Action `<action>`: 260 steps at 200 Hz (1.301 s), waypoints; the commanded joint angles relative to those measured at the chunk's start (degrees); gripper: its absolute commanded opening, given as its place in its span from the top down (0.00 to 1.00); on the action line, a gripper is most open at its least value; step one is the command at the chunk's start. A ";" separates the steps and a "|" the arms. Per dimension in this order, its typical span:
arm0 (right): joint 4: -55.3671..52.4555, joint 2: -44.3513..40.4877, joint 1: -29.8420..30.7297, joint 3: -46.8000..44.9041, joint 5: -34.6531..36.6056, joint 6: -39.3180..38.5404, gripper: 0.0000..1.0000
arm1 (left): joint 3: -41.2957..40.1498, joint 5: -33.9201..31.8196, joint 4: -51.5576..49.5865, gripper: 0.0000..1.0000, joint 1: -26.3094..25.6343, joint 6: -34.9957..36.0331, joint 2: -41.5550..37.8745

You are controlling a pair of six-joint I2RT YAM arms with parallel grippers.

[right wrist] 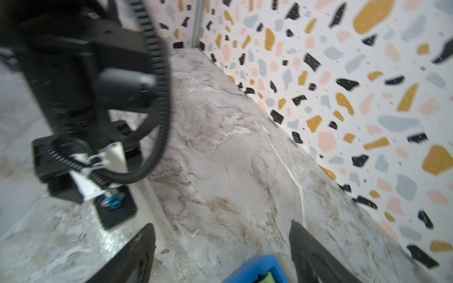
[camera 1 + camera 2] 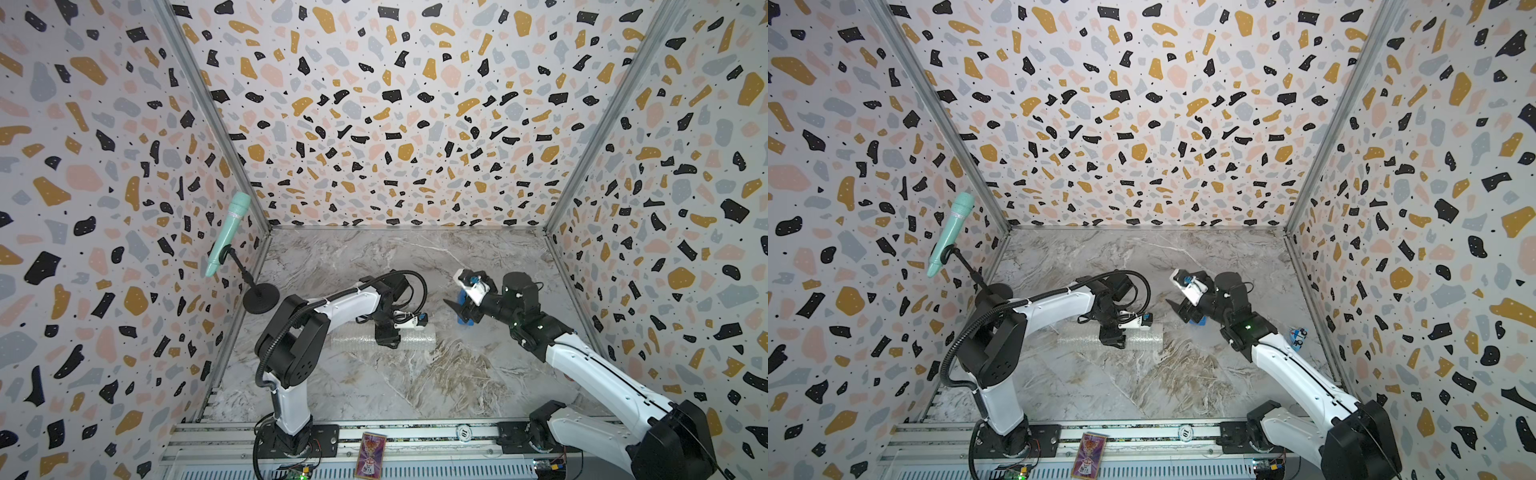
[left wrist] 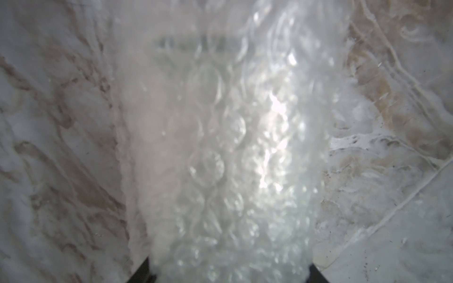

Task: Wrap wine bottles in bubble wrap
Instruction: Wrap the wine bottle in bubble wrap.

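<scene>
The bubble wrap (image 2: 353, 340) (image 2: 1075, 338) lies rolled into a tube on the marble table. My left gripper (image 2: 388, 340) (image 2: 1112, 340) comes down on its middle and is shut on it. In the left wrist view the bubbly roll (image 3: 220, 147) fills the space between the two black fingers of my left gripper (image 3: 229, 263). The wine bottle is hidden; only a dim dark band shows through the wrap. My right gripper (image 2: 461, 309) (image 2: 1181, 309) (image 1: 220, 224) hangs open and empty just above a blue tape dispenser (image 2: 465, 320) (image 1: 255, 268).
A mint-green microphone (image 2: 227, 232) on a black stand (image 2: 261, 297) is at the left wall. A small blue and white item (image 2: 1298, 336) lies by the right wall. A picture card (image 2: 370, 455) rests on the front rail. Patterned walls close three sides.
</scene>
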 commanded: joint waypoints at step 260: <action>28.04 34.36 31.36 -4.10 43.54 -31.36 0.13 | 13.21 13.38 -20.79 0.46 2.95 -1.60 17.17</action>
